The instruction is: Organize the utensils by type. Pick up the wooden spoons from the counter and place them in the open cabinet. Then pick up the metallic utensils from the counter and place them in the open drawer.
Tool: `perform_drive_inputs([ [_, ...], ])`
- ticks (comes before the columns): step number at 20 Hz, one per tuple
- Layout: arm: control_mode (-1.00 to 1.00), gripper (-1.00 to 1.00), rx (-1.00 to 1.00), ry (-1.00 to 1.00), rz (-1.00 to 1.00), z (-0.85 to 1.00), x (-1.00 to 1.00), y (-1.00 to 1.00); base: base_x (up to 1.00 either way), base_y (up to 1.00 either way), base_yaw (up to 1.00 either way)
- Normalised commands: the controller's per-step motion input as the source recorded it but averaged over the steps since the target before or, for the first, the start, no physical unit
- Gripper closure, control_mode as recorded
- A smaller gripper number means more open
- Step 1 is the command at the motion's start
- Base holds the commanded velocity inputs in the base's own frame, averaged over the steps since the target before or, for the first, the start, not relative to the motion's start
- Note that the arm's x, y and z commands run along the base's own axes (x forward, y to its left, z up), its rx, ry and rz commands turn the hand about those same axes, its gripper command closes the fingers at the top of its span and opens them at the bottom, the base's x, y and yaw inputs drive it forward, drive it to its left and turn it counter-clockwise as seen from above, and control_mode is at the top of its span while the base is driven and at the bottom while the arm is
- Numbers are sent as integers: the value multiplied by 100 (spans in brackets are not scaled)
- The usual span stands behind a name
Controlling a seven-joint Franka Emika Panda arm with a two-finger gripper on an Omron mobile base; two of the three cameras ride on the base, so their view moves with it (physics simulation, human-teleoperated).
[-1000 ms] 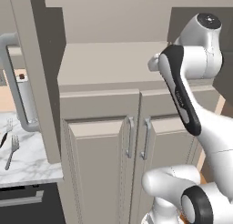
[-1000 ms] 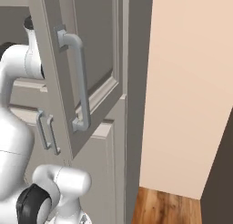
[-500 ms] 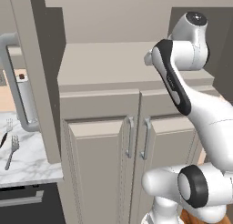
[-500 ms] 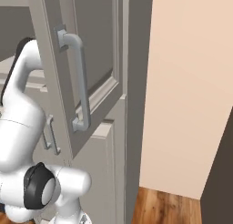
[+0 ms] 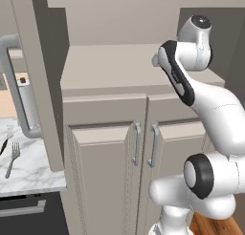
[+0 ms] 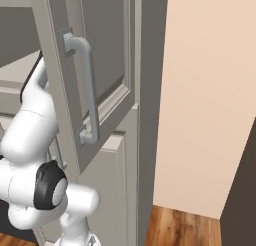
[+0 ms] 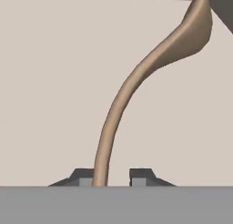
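i've let go of the wooden spoon (image 7: 136,82) between the gripper (image 7: 111,176) tips on the cabinet (image 5: 115,69) shelf, fingers open; fork (image 5: 13,158) waits on the counter (image 5: 33,174), drawer step untouched.

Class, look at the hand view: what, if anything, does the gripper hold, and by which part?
The gripper holds nothing; its open fingers stand around the wooden spoon's handle; the bowl points away from the fingers.
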Motion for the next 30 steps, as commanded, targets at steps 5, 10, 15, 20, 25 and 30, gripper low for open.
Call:
perform_drive_inputs([
  [5,-100,100,0,-2,0,-18,24,-1,0,0,0],
  [10,-100,-100,0,-6,0,-2,0,1,0,0,0],
  [15,-100,-100,0,-18,0,0,1,0,0,0,0],
  [20,-100,-100,0,-35,0,1,-17,3,0,0,0],
  [25,-100,-100,0,-50,0,28,-77,29,0,0,0],
  [30,-100,-100,-2,-19,0,79,-95,48,0,0,0],
])
